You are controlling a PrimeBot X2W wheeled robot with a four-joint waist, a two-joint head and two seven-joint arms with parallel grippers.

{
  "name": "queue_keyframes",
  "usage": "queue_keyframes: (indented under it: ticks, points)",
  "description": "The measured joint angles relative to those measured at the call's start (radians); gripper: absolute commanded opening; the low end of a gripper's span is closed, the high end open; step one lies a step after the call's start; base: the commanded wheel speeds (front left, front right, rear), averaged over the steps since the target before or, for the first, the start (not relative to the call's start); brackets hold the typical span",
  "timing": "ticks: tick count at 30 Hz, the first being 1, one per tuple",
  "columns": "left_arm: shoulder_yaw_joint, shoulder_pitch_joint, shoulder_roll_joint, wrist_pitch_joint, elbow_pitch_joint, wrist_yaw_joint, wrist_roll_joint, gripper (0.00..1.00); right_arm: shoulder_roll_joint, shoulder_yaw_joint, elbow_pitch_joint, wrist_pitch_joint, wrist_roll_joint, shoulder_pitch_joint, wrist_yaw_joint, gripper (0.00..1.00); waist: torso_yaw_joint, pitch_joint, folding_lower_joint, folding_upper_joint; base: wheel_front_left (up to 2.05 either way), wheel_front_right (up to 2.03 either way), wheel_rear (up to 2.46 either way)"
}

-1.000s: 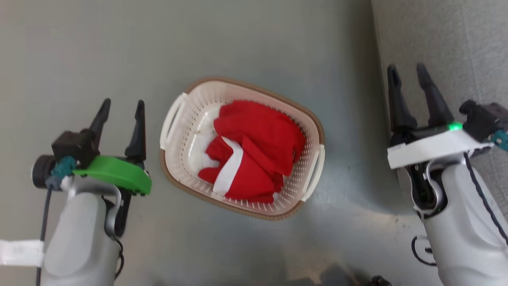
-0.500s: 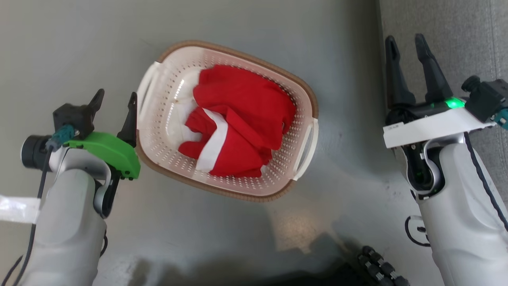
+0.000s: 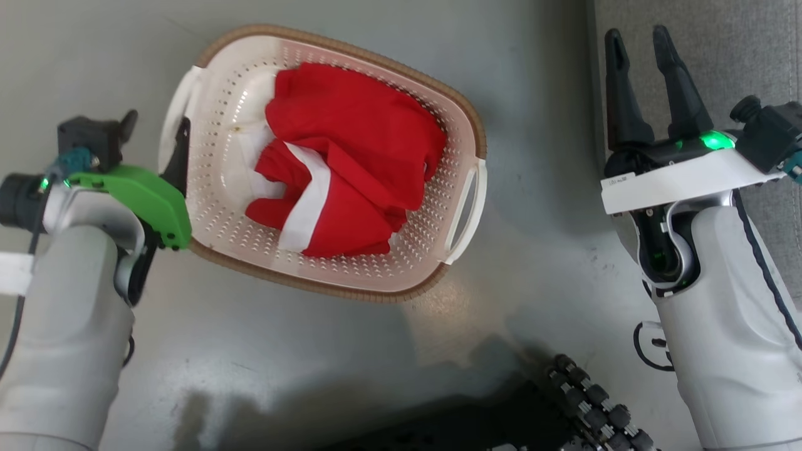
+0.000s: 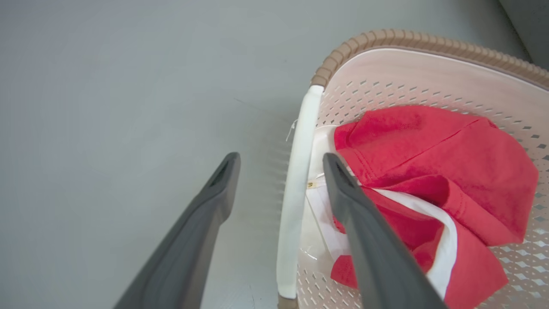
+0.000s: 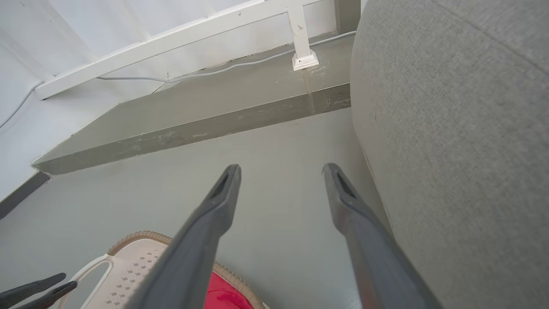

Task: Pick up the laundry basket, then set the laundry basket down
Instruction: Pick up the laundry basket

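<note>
- Two dark-fingered claws are seen here, both spread wide, with nothing clamped in either.
- The cream-white perforated plastic laundry basket (image 3: 351, 292) with the brown woven-look rim is parked on the smooth grey floor (image 3: 301, 363). It sits a little left of centre in the head view, turned a bit diagonal.
- A crumpled red garment with a white stripe (image 3: 357, 144) is piled inside it, and some white cloth is tucked under on the left.
- The left gripper (image 3: 156, 128) is placed right at the basket's left white loop handle (image 3: 168, 134).
- In the left wrist view that handle (image 4: 296, 193) is straddled by the left gripper (image 4: 281, 159). One finger is kept outside over the floor, the other inside over the red garment (image 4: 429, 150).
- Gaps can be made out on both sides of the handle, so it isn't being squeezed.
- The right white loop handle (image 3: 467, 213) is left alone, well apart from the right gripper (image 3: 636, 37).
- That right gripper is held over bare floor, just beside a big grey fabric-covered piece of furniture (image 3: 739, 56). Its fingers are parted and empty.
- In the right wrist view, the right gripper (image 5: 281, 168) is shown with a corner of the basket (image 5: 128, 262) caught at the near left.
- Farther off, a raised grey step (image 5: 193, 124) and a white railing (image 5: 171, 34) are visible.
- A black ribbed part (image 3: 589, 401) is seen at the near edge of the head view.
</note>
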Motion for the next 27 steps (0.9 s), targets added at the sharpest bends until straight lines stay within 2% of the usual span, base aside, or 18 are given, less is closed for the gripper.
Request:
queue_keyframes:
  ticks: [9, 18, 20, 21, 23, 24, 26, 27]
  points:
    - [-0.061, -0.061, 0.046, 0.048, 0.066, 0.000, -0.049, 1.00, 0.005, 0.020, 0.000, 0.000, 0.014, -0.026, 0.000, 1.00, -0.030, 0.063, 0.0000, 0.0000, 0.00, 0.00, 0.00]
    - [-0.136, -0.088, 0.048, 0.062, 0.098, 0.000, -0.099, 1.00, 0.006, 0.025, 0.001, 0.000, 0.023, -0.029, 0.000, 1.00, -0.051, 0.092, 0.0000, 0.0000, 0.00, 0.00, 0.00]
    - [-0.145, -0.101, 0.049, 0.061, 0.103, 0.000, -0.107, 0.87, 0.006, 0.026, 0.001, 0.000, 0.026, -0.031, 0.000, 1.00, -0.052, 0.095, 0.0000, 0.0000, 0.00, 0.00, 0.00]
    - [-0.149, -0.107, 0.049, 0.061, 0.105, 0.000, -0.111, 0.77, 0.006, 0.027, 0.002, 0.000, 0.026, -0.034, 0.000, 1.00, -0.052, 0.096, 0.0000, 0.0000, 0.00, 0.00, 0.00]
    - [-0.155, -0.117, 0.050, 0.060, 0.115, 0.000, -0.115, 0.45, 0.007, 0.029, 0.003, 0.000, 0.026, -0.041, 0.000, 1.00, -0.052, 0.097, 0.0000, 0.0000, 0.00, 0.00, 0.00]
    - [-0.157, -0.121, 0.051, 0.060, 0.121, 0.000, -0.118, 0.35, 0.007, 0.030, 0.003, 0.000, 0.026, -0.041, 0.000, 1.00, -0.052, 0.097, 0.0000, 0.0000, 0.00, 0.00, 0.00]
    - [-0.162, -0.122, 0.055, 0.060, 0.130, 0.000, -0.131, 0.00, 0.008, 0.031, 0.006, 0.000, 0.026, -0.042, 0.000, 1.00, -0.052, 0.097, 0.0000, 0.0000, 0.00, 0.00, 0.00]
    - [-0.165, -0.122, 0.056, 0.060, 0.134, 0.000, -0.145, 0.00, 0.008, 0.032, 0.008, 0.000, 0.026, -0.042, 0.000, 1.00, -0.052, 0.096, 0.0000, 0.0000, 0.00, 0.00, 0.00]
